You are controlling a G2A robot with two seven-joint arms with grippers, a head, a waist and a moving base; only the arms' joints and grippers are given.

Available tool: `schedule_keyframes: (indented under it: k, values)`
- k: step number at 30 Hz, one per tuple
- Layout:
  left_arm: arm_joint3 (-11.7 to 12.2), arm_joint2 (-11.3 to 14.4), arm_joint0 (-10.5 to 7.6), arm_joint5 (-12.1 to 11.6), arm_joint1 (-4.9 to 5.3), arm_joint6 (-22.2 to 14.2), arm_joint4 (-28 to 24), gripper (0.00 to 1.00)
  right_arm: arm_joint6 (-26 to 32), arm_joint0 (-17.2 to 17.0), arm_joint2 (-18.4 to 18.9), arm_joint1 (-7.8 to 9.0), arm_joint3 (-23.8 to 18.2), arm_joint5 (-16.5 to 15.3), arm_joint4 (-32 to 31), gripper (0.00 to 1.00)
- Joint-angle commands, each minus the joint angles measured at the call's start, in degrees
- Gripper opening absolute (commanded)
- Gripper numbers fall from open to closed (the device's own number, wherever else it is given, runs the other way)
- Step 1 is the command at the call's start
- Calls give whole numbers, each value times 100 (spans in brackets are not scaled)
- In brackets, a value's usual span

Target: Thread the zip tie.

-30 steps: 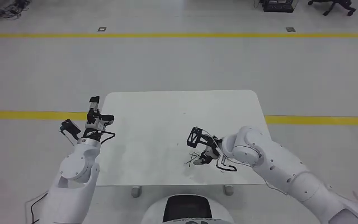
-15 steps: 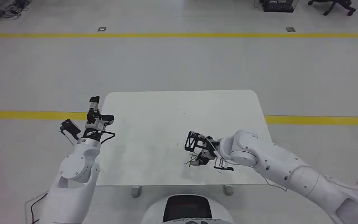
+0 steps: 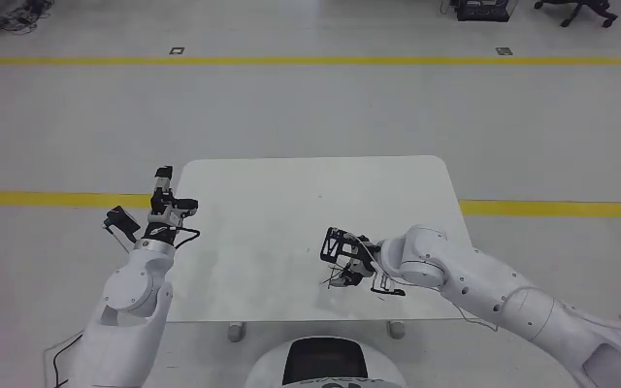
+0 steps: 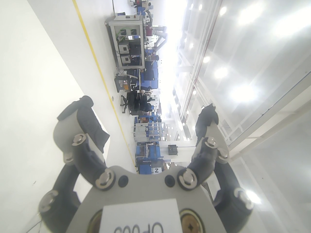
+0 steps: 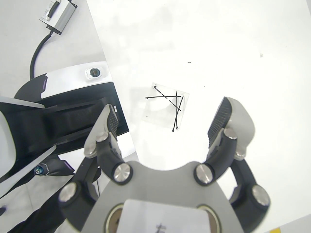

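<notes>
Four black zip ties (image 5: 175, 105) lie crossed on a small clear plate (image 5: 155, 115) near the table's front edge; from above they show as thin black lines (image 3: 337, 280). My right gripper (image 5: 167, 115) hangs open above them, a little off the table (image 3: 291, 194), with nothing between its ribbed pads (image 5: 217, 120). In the top view it is the black frame (image 3: 335, 244) just above the ties. My left gripper (image 4: 145, 110) is open and empty, held up beside the table's left edge (image 3: 160, 189) and pointing out into the room.
The white table has wide bare room behind and left of the ties. A grey power box (image 5: 57, 13) with a cable lies on the floor beyond the table's front edge. A tiny dark speck (image 5: 189, 62) marks the tabletop.
The right gripper has shifted slightly left over the zip ties between one second and half a second ago, then held still. The left arm has not moved.
</notes>
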Motion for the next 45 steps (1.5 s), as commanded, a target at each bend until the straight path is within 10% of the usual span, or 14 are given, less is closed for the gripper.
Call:
schedule_keyframes:
  k: [1, 7, 11, 16, 27, 45]
  values:
    - [0, 0, 0, 0, 0, 0, 0, 100, -3, 1, -1, 0, 0, 0, 0, 100]
    - [0, 0, 0, 0, 0, 0, 0, 100, -3, 1, -1, 0, 0, 0, 0, 100]
    - [0, 0, 0, 0, 0, 0, 0, 100, 338, -70, -75, -41, 41, 571, -597, 100]
    - [0, 0, 0, 0, 0, 0, 0, 100, 254, 26, -130, -147, 413, 0, -886, 100]
    - [0, 0, 0, 0, 0, 0, 0, 100, -1121, 750, -1435, -266, 1021, 0, -1239, 100]
    - [0, 0, 0, 0, 0, 0, 0, 100, -1443, 671, -1446, -325, 1166, 0, -1680, 100]
